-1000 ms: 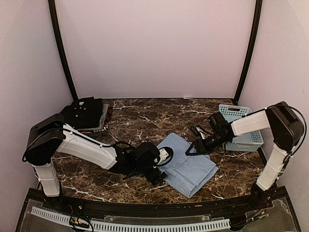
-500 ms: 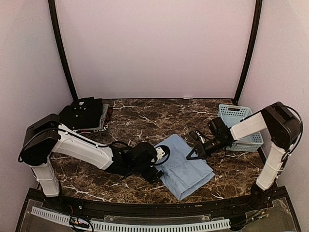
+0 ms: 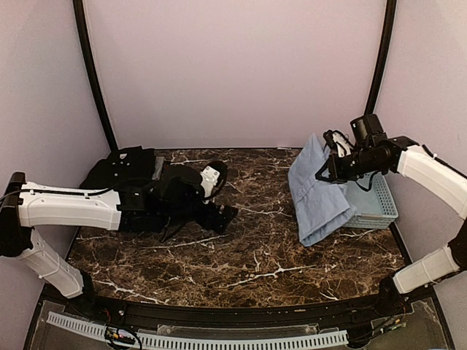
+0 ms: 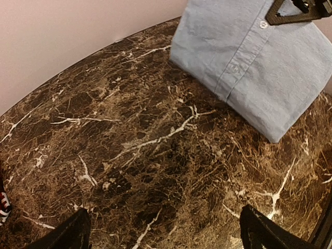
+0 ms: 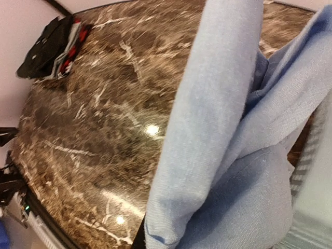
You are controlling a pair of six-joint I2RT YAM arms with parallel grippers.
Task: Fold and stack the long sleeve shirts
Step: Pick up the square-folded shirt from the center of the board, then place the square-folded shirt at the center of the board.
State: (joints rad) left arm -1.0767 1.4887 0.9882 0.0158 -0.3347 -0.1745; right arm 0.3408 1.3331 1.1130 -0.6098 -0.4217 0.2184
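The left gripper (image 3: 222, 214) hovers well above the table (image 3: 255, 270), its jaws wide apart and nothing between them. Further right, the right gripper (image 3: 323, 172) is closed on the upper edge of the blue shirt (image 3: 317, 200) — the shirt hangs from it, folded, in front of the basket (image 3: 376, 211). Far left, the black shirt (image 3: 125, 169) lies folded on a small pile. The folding seems mostly done — what is left is to put the blue shirt on that pile.
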